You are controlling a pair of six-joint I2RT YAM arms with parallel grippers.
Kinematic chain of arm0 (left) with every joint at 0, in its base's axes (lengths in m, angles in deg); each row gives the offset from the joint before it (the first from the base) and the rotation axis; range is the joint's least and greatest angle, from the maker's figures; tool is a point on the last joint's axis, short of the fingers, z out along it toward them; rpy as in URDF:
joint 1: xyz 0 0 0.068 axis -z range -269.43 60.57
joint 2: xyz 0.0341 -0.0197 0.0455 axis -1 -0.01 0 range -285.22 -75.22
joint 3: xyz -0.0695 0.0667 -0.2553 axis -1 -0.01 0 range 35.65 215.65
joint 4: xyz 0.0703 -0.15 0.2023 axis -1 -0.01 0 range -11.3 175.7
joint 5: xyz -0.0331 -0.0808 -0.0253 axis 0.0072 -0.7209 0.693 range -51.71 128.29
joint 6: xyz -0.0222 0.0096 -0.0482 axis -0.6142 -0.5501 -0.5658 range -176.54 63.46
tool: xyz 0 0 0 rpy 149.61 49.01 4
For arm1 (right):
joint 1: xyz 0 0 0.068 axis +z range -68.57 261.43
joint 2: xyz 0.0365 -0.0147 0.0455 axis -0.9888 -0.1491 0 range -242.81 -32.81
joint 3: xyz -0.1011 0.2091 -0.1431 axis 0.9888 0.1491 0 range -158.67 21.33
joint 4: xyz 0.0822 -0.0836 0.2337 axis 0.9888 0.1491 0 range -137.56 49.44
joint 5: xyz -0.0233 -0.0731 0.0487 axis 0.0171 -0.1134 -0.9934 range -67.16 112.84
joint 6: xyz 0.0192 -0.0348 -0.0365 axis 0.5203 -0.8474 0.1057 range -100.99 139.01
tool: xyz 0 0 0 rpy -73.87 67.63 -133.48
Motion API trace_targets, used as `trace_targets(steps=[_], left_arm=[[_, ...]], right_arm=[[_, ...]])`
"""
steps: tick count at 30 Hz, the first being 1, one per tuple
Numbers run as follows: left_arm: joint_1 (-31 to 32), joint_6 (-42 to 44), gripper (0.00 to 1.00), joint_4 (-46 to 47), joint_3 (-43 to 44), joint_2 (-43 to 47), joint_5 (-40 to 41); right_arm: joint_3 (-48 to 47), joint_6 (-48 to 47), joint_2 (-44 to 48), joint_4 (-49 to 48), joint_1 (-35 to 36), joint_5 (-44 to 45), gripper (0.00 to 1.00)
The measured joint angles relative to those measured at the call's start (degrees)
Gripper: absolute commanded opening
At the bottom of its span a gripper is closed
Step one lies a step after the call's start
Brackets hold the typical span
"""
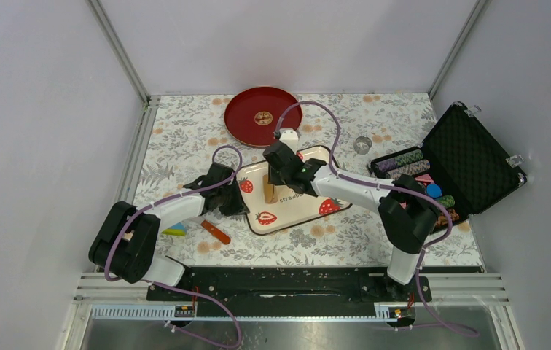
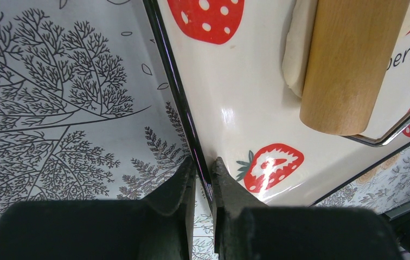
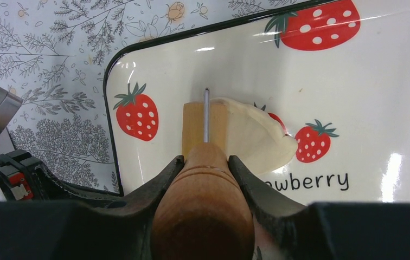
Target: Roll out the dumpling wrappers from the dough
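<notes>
Step in hand: the rolling itself. The right gripper (image 3: 205,160) is clamped on the handle of the rolling pin (image 3: 205,125), w/ one finger on each side of the wood. The barrel of the pin lies across the dough (image 3: 257,136).

The dough is on the strawberry tray (image 3: 354,81), approx. in its middle part. It is pale and quite flat, and it spreads out on both sides of the pin; part of it is hidden under the barrel.

The left gripper (image 2: 203,166) is closed on the black rim of the tray, one finger on the side of the tablecloth (image 2: 56,108) and one on the inner side, i.e. it pins the tray so that it does not slide during the rolling. In the left wrist view the end of the pin reaches past the edge of the dough.

My judgement: this piece is about mid-way. It is flattened but not round, more a half-moon, so it is not yet a proper wrapper. The red plate (image 1: 263,117) stands beyond the tray. Something small and round shows at its centre, but from the top view I cannot tell if it is a finished wrapper or only a pattern.

The next move calls, I think, for pushing the pin fwd and back over the dough w/ light downward pressure, esp. toward the thicker side, while the left gripper holds the rim firm. Too much pressure can make the dough stick to the pin or tear at the thin edge. If the grip on the rim slips, the tray will move together w/ the pin.
</notes>
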Motion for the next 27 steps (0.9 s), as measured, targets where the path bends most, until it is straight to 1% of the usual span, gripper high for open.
trace_targets(steps=[12,27], left_arm=[[0.0,0.0,0.0,0.0,0.0,0.0,0.0],[0.0,0.0,0.0,0.0,0.0,0.0,0.0]], right_arm=[[-3.0,-0.7,-2.1,2.0,0.9,1.5,0.0],[-7.6,-3.1,-5.7,5.1,4.3,7.7,0.0]])
